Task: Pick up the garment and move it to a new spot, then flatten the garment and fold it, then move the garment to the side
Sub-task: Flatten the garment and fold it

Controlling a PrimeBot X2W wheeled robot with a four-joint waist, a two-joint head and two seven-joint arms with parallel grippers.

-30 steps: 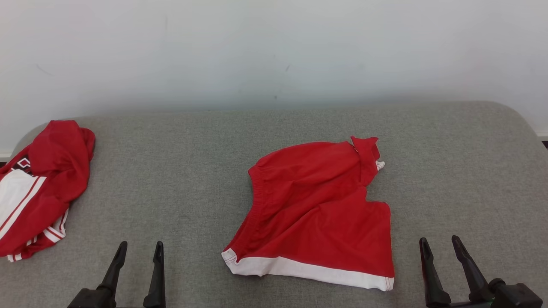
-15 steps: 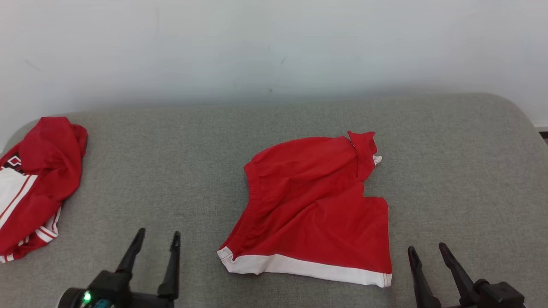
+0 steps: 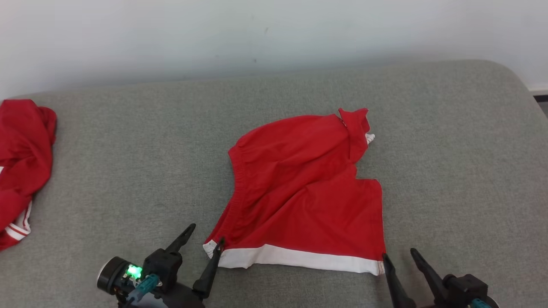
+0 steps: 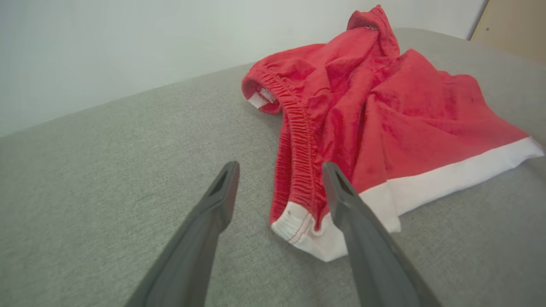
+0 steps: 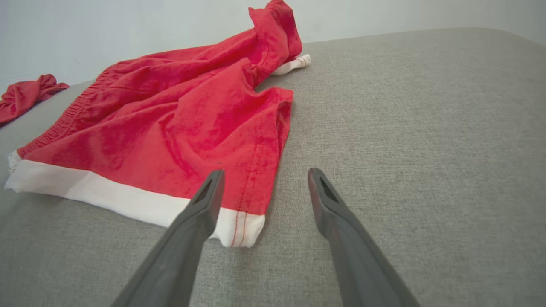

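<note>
I see the crumpled red shorts with a white hem lying mid-surface on the grey fabric cushion below a white wall, my left gripper and right gripper both spread by its near hem corners, while the left wrist view catches a tan panel beside the wall.

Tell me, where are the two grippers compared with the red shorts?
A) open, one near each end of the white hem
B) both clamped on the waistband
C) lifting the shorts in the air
A: the left gripper and the right gripper stand open, one at each end of the white hem of the shorts lying on the grey cushion.
</note>
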